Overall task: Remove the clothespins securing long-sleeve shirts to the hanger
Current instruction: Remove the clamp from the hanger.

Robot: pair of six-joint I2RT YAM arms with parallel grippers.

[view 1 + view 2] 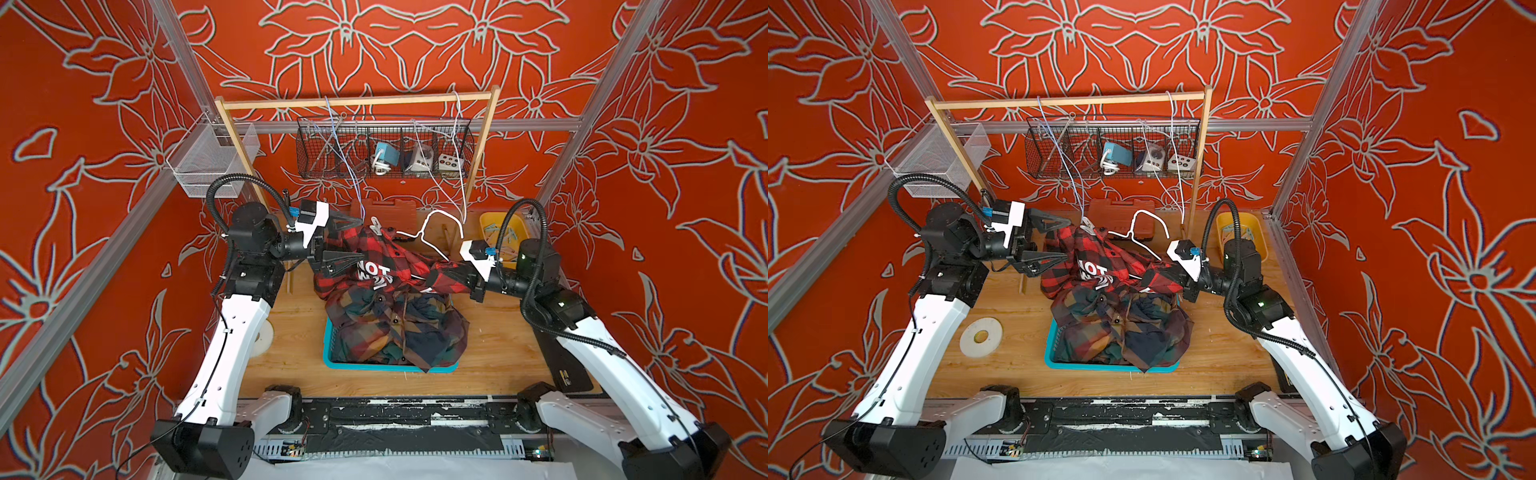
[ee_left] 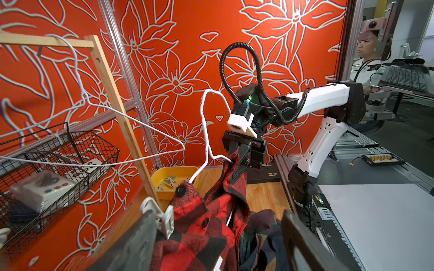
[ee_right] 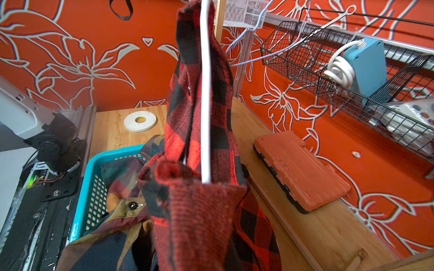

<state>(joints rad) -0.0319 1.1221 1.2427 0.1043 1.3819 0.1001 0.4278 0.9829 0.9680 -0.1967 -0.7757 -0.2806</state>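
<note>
1. Closest to me, the turquoise basket [image 1: 390, 368] sits on the wooden table [image 1: 498, 345]. The dark plaid shirts [image 1: 399, 328] are heaped in it and spill over its rim. A tape roll [image 1: 980, 336] lies on the table to the left, well apart from the basket.
2. Just behind the basket, the red-and-black shirt [image 1: 395, 249] is draped over that heap with its white lettering facing up. It is stretched between my two arms.
3. My left gripper [image 1: 362, 237] is released. Its jaws stand wide apart, one finger on either side of the shirt's collar end.
4. A white clothespin [image 2: 162, 218] is clipped to the shirt's edge just beside one left finger. I cannot tell whether the two touch. It also shows in a top view [image 1: 376, 226], near the collar.
5. My right gripper [image 2: 237, 169] is clenched on the red cloth at the shirt's other end, right where the wire enters the fabric. In the right wrist view the cloth hides the fingers.
6. The white hanger [image 1: 432, 232] is threaded through the shirt, and its hook stands up in the air between the arms.
7. Farther back on the right, a yellow tray [image 2: 164, 194] holds loose clothespins [image 2: 169, 181]. An orange case [image 3: 300, 169] lies flat at the back of the table.
8. Farthest off, the wooden rail [image 1: 357, 101] carries bare wire hangers [image 2: 82, 93]. A black wire basket [image 1: 384, 176] hangs on the wall behind it.
</note>
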